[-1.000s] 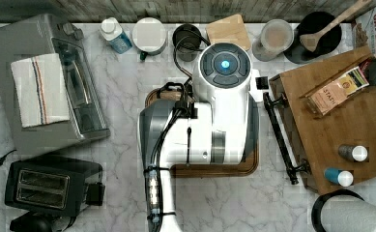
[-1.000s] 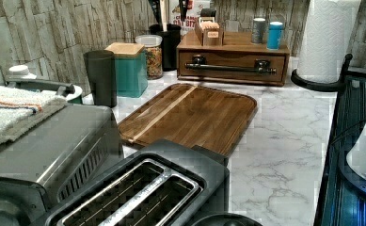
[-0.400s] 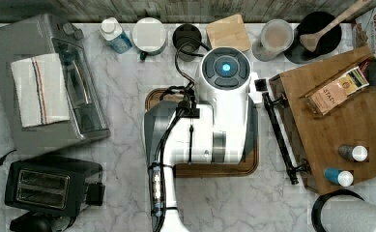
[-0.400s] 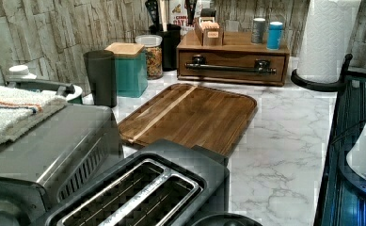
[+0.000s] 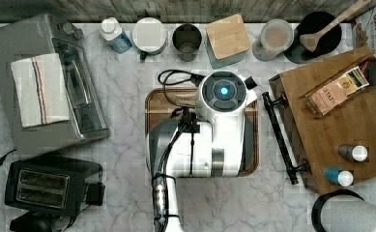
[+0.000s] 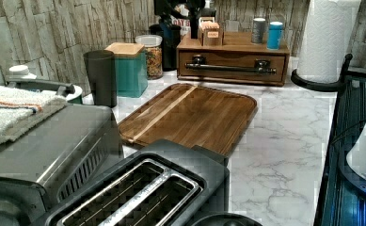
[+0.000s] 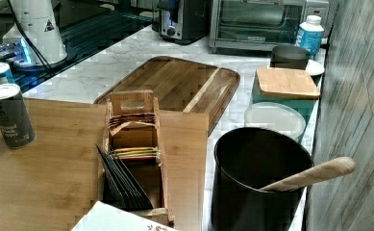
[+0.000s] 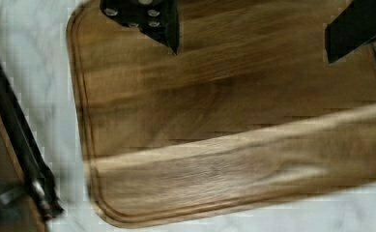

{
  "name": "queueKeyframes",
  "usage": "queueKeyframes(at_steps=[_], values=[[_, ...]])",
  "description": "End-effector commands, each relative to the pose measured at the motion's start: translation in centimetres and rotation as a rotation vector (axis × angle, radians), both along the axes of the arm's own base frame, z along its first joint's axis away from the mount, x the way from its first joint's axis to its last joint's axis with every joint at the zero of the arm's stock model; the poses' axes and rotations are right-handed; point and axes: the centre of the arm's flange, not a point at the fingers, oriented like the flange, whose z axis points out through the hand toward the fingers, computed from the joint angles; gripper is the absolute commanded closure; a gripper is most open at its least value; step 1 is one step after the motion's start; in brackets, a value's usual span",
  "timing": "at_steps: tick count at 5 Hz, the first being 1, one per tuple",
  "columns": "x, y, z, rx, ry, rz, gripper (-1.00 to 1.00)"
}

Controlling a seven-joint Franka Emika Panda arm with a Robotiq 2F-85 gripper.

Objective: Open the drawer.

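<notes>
My black two-fingered gripper (image 8: 253,36) hangs spread wide and empty above the dark rounded-corner wooden tray (image 8: 224,121), while the wide shallow bamboo-wood drawer (image 6: 232,66) sits shut in its box unit at the top view's right, just beyond the tray's edge. To do this well, I'd bring the fingers down astride the long black bar handle (image 5: 280,137) near its middle. Then I'd close firmly and pull straight out, square to the drawer front, so it doesn't bind.
</notes>
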Motion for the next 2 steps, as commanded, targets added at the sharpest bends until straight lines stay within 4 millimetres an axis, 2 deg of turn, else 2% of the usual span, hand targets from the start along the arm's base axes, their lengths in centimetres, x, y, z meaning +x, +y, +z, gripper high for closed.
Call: queueKeyframes(at_steps=[1, 2], values=[[-5.9, -10.6, -1.4, -0.009, -0.036, 0.258, -1.0], [-7.7, -12.8, -2.9, -0.043, -0.118, 0.353, -1.0]])
